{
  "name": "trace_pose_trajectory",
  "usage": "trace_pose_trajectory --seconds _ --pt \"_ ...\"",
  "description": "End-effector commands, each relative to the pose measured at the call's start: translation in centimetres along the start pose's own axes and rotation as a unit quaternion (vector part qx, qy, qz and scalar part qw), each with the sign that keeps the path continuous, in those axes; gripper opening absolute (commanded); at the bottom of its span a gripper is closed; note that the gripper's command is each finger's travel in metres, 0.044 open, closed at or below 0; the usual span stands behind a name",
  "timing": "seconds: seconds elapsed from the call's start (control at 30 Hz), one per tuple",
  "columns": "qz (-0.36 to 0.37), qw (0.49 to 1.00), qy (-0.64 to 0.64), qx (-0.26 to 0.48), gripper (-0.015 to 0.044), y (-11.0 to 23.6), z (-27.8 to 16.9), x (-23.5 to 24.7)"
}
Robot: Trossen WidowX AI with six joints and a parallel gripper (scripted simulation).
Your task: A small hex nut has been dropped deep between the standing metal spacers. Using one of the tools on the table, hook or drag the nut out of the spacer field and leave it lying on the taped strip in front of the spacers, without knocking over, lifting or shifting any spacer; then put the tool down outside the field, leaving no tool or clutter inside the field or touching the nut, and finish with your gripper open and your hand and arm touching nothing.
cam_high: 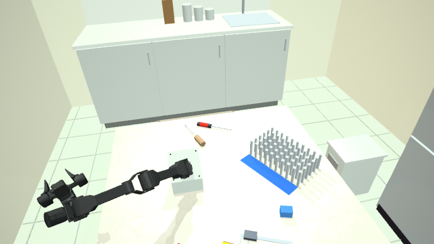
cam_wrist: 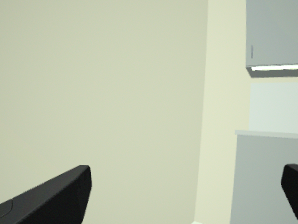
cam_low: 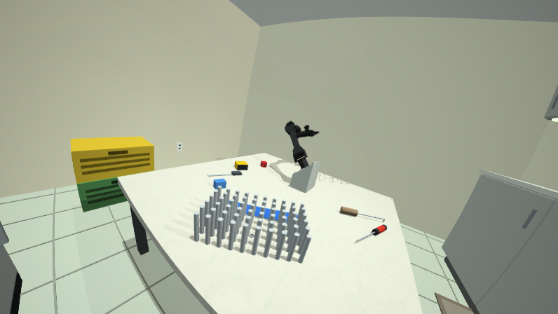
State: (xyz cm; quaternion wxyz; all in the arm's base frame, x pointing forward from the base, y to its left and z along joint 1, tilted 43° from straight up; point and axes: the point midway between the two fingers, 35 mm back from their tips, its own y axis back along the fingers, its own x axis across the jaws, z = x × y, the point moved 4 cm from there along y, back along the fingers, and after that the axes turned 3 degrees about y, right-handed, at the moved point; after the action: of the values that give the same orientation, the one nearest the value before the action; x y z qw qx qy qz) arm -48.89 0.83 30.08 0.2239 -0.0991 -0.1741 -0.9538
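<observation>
My gripper [cam_high: 56, 176] [cam_low: 317, 132] [cam_wrist: 188, 176] is open and empty, raised high at the arm's side of the table, far from the tools and spacers. Upright metal spacers [cam_high: 299, 178] [cam_low: 196, 228] stand in close rows. The hex nut [cam_low: 251, 235] shows small and dark between spacers in the exterior view; I cannot make it out in the top view. The blue taped strip [cam_high: 267, 172] lies along the front of the field. A wooden-handled tool [cam_high: 199, 140] [cam_low: 348, 211] with a thin shaft and small bent tip lies beside a red-and-black screwdriver [cam_high: 204, 124] [cam_low: 379, 229].
The arm stands on a pale block [cam_high: 188, 186] [cam_low: 302, 181]. A blue block [cam_high: 285, 211] [cam_low: 219, 183] lies near the strip's end. Beyond it are a dark-and-silver tool [cam_high: 250, 235] [cam_low: 236, 172], a yellow-and-black box [cam_low: 241, 165] and a red cube [cam_low: 263, 164].
</observation>
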Motion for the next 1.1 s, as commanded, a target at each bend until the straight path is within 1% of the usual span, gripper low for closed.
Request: trace_pose_trajectory --seconds 0.0,0.03,0.17,0.3,0.5,0.67,0.87,1.07 --pt "0.001 1.0 0.001 0.001 0.0426 0.1 -0.1 0.0" --pt "0.004 1.0 0.004 0.003 0.044 0.3 -0.3 0.2" --pt "0.039 0.998 0.036 0.031 0.044 2.4 -2.8 1.3" --pt "0.1 0.992 0.06 0.052 0.044 7.0 -3.9 2.7" --pt "0.206 0.97 0.1 0.083 0.044 15.3 -5.6 4.0" --pt "0.294 0.941 0.133 0.106 0.044 22.3 -6.6 4.0" --pt "0.399 0.892 0.17 0.128 0.044 30.7 -7.6 2.6" --pt "0.499 0.83 0.204 0.144 0.044 38.6 -8.2 -0.3"
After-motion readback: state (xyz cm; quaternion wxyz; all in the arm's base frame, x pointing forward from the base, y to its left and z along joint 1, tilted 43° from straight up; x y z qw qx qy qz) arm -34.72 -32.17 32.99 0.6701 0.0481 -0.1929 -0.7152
